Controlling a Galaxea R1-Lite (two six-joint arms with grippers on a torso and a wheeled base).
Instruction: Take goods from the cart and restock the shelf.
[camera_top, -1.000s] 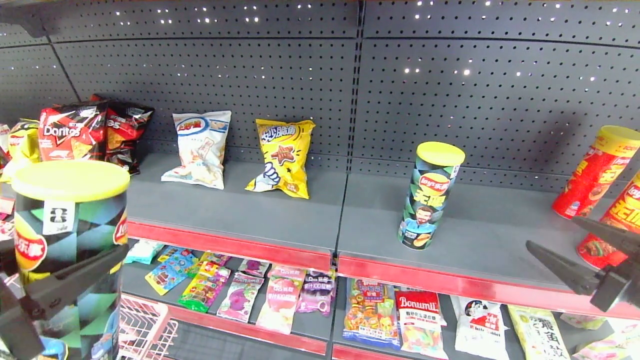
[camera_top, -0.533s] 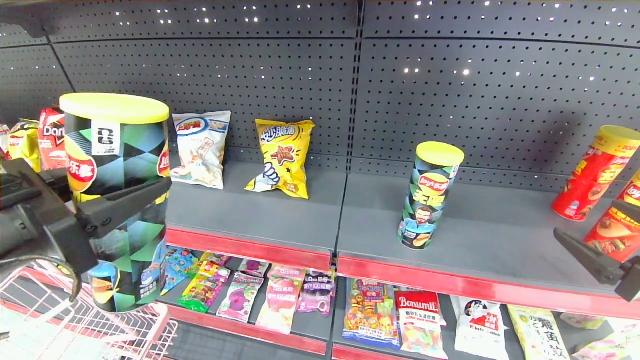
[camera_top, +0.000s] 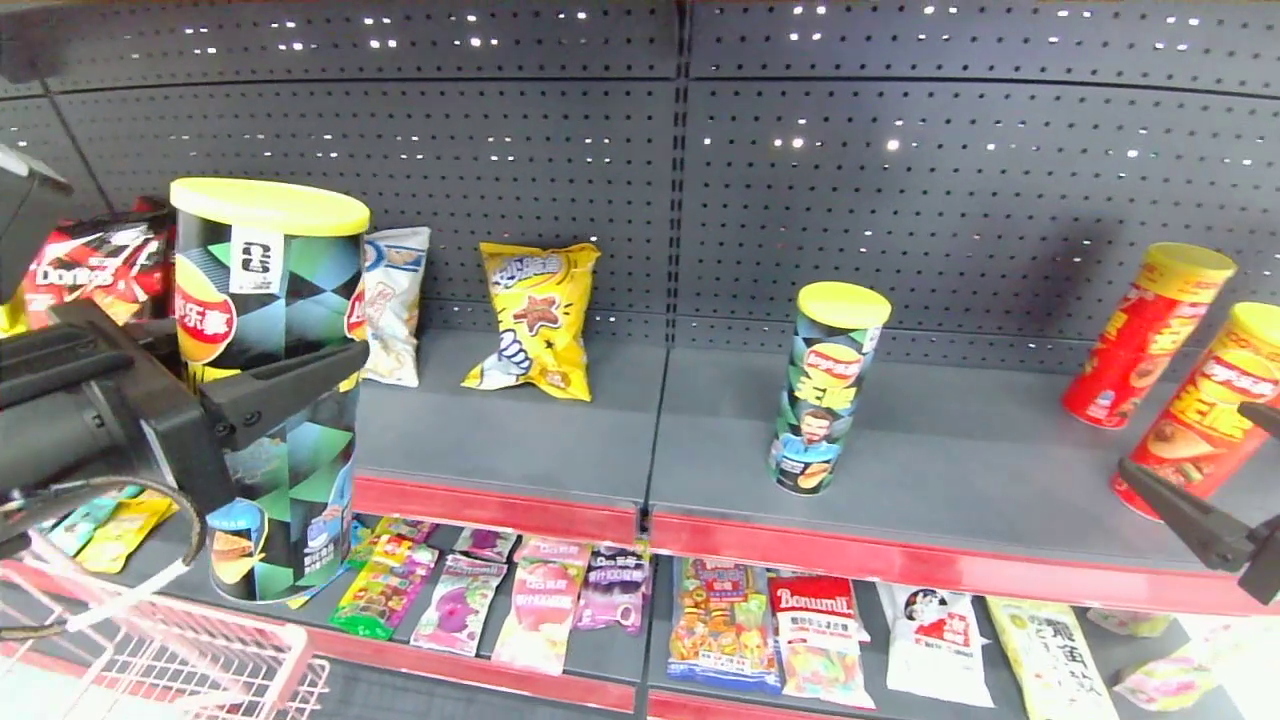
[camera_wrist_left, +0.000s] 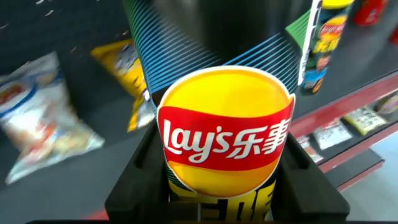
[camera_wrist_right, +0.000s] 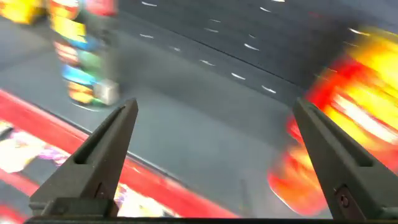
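My left gripper (camera_top: 275, 375) is shut on a green-and-black chip can (camera_top: 262, 300) with a yellow lid. It holds the can upright in the air, in front of the left end of the upper shelf (camera_top: 520, 430). In the left wrist view the can (camera_wrist_left: 224, 149) sits between the black fingers (camera_wrist_left: 140, 177). A matching can (camera_top: 828, 385) stands on the shelf right of centre. My right gripper (camera_top: 1183, 438) hangs open at the far right, near two red cans (camera_top: 1200, 420); the right wrist view shows its fingers (camera_wrist_right: 99, 155) spread over the shelf.
A yellow snack bag (camera_top: 535, 320), a white bag (camera_top: 395, 305) and a red-and-black chip bag (camera_top: 90, 270) lean on the pegboard. Candy packs (camera_top: 560, 600) line the lower shelf. The pink wire cart (camera_top: 170, 660) is at lower left. Bare shelf lies between the yellow bag and the green can.
My left gripper has raised the can from low on the left to shelf height and carried it a little rightward. The head camera has shifted, sliding the shelf goods left.
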